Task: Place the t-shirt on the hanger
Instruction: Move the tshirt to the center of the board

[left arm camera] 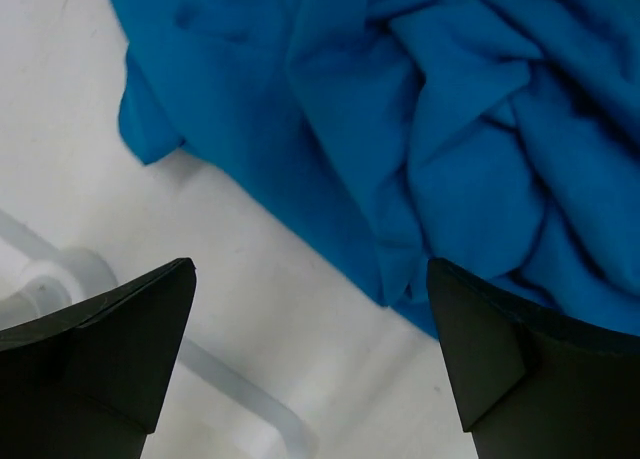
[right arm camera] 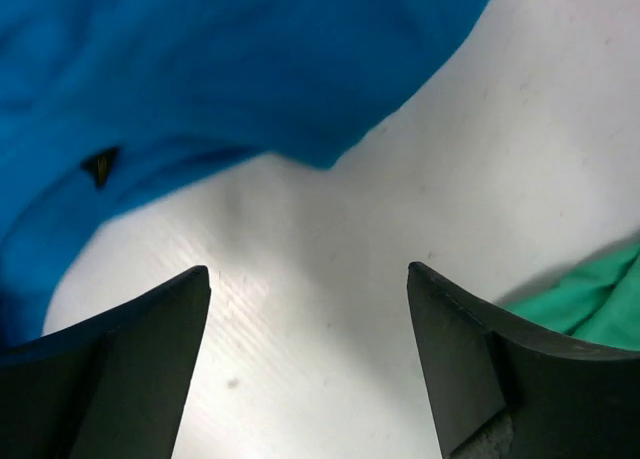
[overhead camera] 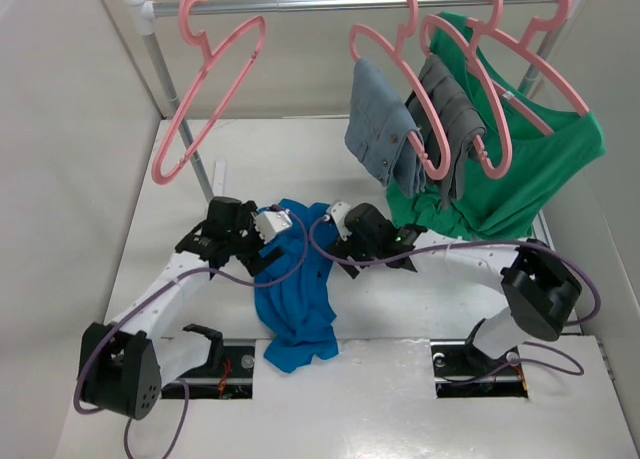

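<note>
- Blue cloth, the t-shirt, lies crumpled on the surface between both arms. Only the top view shows its whole shape.
- The hanger is seen only from above. It hangs bare on the rail, well apart from the t-shirt.
- In the left wrist view, the left gripper has its fingers wide and holds nothing. T-shirt folds lie ahead and reach the right finger.
- In the right wrist view, the right gripper also has its fingers wide, with bare surface between them. The t-shirt is ahead, toward the left finger, and a green shirt is just beside the right finger.
</note>
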You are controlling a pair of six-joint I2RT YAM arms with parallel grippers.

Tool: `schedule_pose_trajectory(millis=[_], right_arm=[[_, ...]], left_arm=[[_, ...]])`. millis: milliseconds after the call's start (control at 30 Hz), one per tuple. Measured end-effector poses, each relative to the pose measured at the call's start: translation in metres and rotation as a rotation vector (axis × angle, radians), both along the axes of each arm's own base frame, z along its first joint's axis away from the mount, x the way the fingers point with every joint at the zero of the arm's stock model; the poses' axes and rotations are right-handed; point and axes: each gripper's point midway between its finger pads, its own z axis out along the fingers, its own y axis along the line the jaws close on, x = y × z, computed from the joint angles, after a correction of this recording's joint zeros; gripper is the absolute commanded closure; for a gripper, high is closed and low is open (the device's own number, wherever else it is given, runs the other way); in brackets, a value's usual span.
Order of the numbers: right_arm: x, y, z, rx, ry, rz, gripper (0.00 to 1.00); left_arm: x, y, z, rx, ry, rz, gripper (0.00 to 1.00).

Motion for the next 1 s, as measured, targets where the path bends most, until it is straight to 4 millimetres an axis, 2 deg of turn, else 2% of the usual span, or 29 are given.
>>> schedule_pose_trajectory(millis=[100, 233, 267, 300, 333, 367, 400, 467, 500, 567, 667, 733, 800, 900, 1000], right_arm=[[0.014, 0.01, 0.0, 0.042, -0.001, -0.02, 0.15], [0.024, 0.024, -0.018, 0.047, 0.029, -0.006, 0.16], [0.025, 0.025, -0.023, 0.048, 0.041, -0.002, 0.19], [0.025, 0.026, -0.028, 0.048, 0.051, 0.004, 0.23], [0.026, 0.026, -0.031, 0.052, 0.06, 0.007, 0.27], [0.027, 0.027, -0.032, 0.059, 0.067, 0.011, 0.41], [0.029, 0.027, -0.033, 0.066, 0.069, 0.014, 0.49], [0.035, 0.028, -0.032, 0.092, 0.07, 0.011, 0.67], [0.039, 0.028, -0.031, 0.103, 0.068, 0.006, 0.86], [0.047, 0.029, -0.03, 0.125, 0.067, -0.001, 1.0], [0.06, 0.028, -0.032, 0.149, 0.069, -0.02, 1.0], [0.066, 0.025, -0.032, 0.156, 0.07, -0.037, 1.0], [0.072, 0.018, -0.032, 0.16, 0.068, -0.065, 1.0], [0.083, 0.008, -0.031, 0.164, 0.06, -0.111, 1.0], [0.089, 0.008, -0.025, 0.178, 0.054, -0.117, 1.0]], left_arm=[[0.004, -0.011, -0.011, 0.004, 0.024, -0.027, 0.01], [0.008, -0.018, -0.025, 0.019, 0.048, -0.046, 0.01], [0.01, -0.018, -0.026, 0.02, 0.046, -0.046, 0.01], [0.012, -0.019, -0.027, 0.02, 0.041, -0.046, 0.08], [0.013, -0.02, -0.027, 0.022, 0.037, -0.047, 0.21], [0.014, -0.021, -0.028, 0.022, 0.034, -0.049, 0.35], [0.015, -0.022, -0.029, 0.02, 0.03, -0.051, 0.63], [0.015, -0.024, -0.032, 0.018, 0.033, -0.05, 0.98], [0.015, -0.025, -0.034, 0.019, 0.035, -0.044, 1.0], [0.016, -0.022, -0.036, 0.031, 0.026, -0.034, 1.0], [0.013, -0.009, -0.042, 0.076, 0.016, 0.007, 1.0], [0.009, 0.007, -0.043, 0.105, 0.007, 0.047, 1.0], [0.008, 0.035, -0.038, 0.135, -0.016, 0.119, 1.0], [0.007, 0.088, -0.024, 0.196, -0.07, 0.255, 1.0], [-0.004, 0.108, -0.013, 0.239, -0.108, 0.269, 1.0]])
